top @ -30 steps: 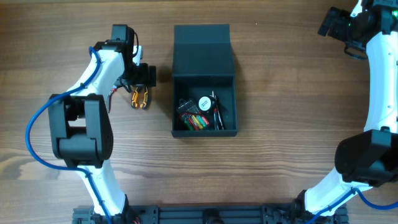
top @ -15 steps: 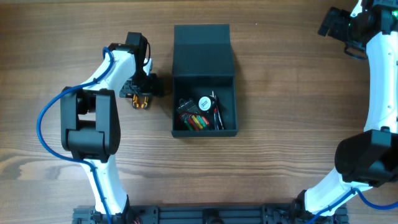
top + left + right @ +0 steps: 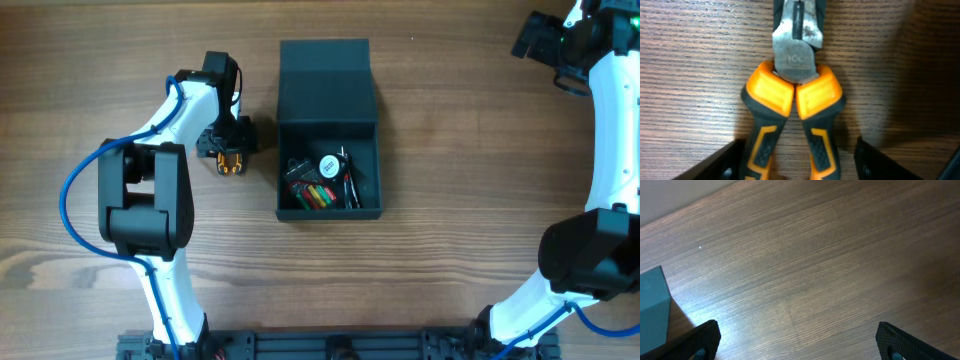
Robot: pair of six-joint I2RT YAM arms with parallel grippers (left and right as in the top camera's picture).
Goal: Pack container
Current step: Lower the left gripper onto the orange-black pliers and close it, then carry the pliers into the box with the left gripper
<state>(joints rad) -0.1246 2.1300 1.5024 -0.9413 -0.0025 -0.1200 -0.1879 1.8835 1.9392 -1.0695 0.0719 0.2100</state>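
Note:
The container point(image 3: 374, 178), a dark teal-black box, stands open at the table's middle with its flap lid point(image 3: 325, 85) laid back. Inside lie several small colored items, a round white piece point(image 3: 328, 165) and black tools. Orange-and-black pliers point(image 3: 230, 164) lie on the wood just left of it. My left gripper point(image 3: 229, 143) is open right over them. In the left wrist view its fingers point(image 3: 800, 170) straddle the pliers' handles point(image 3: 812, 100) with gaps on both sides. My right gripper point(image 3: 545, 40) is open and empty at the far right corner, its fingers point(image 3: 797, 342) above bare wood.
The wooden table point(image 3: 470, 230) stretches around the container. A teal corner of the container's lid point(image 3: 652, 310) shows at the left edge of the right wrist view. The arm bases stand along the front edge.
My left arm has swung right and turned, bringing its gripper over the pliers' handles. The pliers stay on the table. The right arm has not moved.

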